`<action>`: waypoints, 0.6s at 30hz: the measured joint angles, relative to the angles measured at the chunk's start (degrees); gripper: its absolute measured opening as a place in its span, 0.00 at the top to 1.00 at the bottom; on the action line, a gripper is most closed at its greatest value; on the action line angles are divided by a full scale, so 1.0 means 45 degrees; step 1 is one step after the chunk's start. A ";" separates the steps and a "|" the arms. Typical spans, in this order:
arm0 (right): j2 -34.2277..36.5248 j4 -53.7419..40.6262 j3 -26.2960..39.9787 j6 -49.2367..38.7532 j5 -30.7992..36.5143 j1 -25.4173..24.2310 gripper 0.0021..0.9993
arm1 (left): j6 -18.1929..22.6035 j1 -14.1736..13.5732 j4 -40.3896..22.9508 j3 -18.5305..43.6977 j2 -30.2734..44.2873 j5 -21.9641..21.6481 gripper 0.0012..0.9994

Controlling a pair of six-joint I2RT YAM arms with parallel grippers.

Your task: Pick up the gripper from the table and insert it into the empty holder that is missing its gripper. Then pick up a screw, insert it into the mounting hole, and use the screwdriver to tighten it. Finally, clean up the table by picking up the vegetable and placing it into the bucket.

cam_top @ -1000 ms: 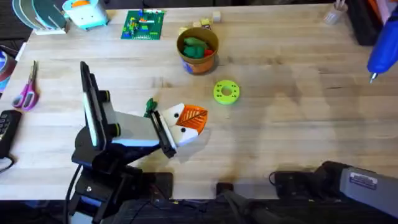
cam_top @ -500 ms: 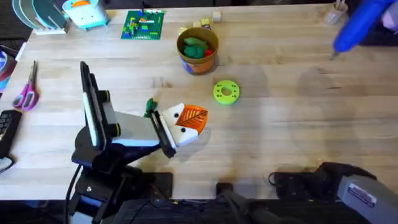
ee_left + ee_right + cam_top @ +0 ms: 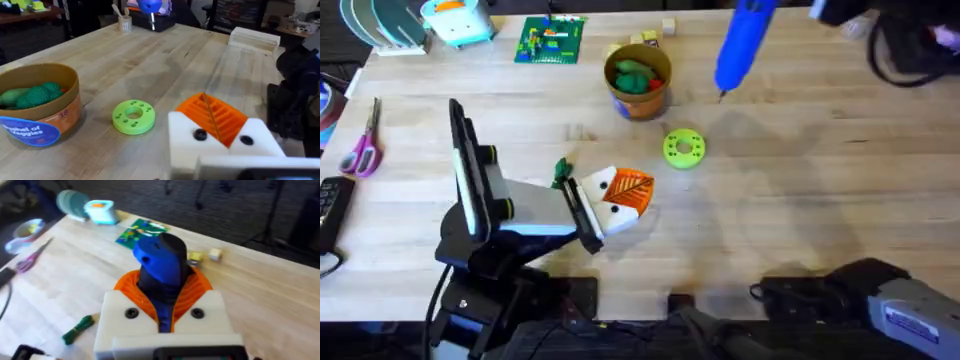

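Note:
My right gripper (image 3: 162, 292) is shut on the blue screwdriver (image 3: 740, 45), which hangs tip-down over the table (image 3: 800, 190), just right of the bucket (image 3: 642, 103). The bucket holds green toy vegetables. My left gripper (image 3: 630, 195) rests low at the table's middle left, its white mounts and orange pads (image 3: 215, 117) shut together on nothing. A small dark green vegetable (image 3: 561, 172) lies just behind it on the wood, apart from its fingers, and is also seen as the vegetable (image 3: 77, 329) in the right wrist view. The loose gripper, the screw and the empty holder are out of view.
A lime-green disc (image 3: 683, 147) lies between the bucket and my left gripper. Scissors (image 3: 362, 150) and a black remote (image 3: 328, 205) sit at the left edge. A green brick plate (image 3: 551, 40) and small wooden blocks (image 3: 650, 38) are at the back.
The right arm has carried the screwdriver leftward from the table's far right edge to a spot beside the bucket. The left arm and the vegetable have not moved.

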 joint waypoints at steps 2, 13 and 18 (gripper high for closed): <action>0.0039 0.0770 -0.0297 0.0055 -0.0019 0.0681 0.92 | 0.0000 0.0000 0.0000 0.0000 0.0000 0.0000 0.99; 0.0042 0.4566 -0.2039 -0.0080 -0.1090 0.3674 0.92 | 0.0000 0.0000 0.0000 0.0000 0.0000 0.0000 0.99; 0.0051 0.5744 -0.2105 -0.0313 -0.2790 0.4082 0.92 | 0.0000 0.0000 0.0002 0.0000 0.0000 0.0000 0.99</action>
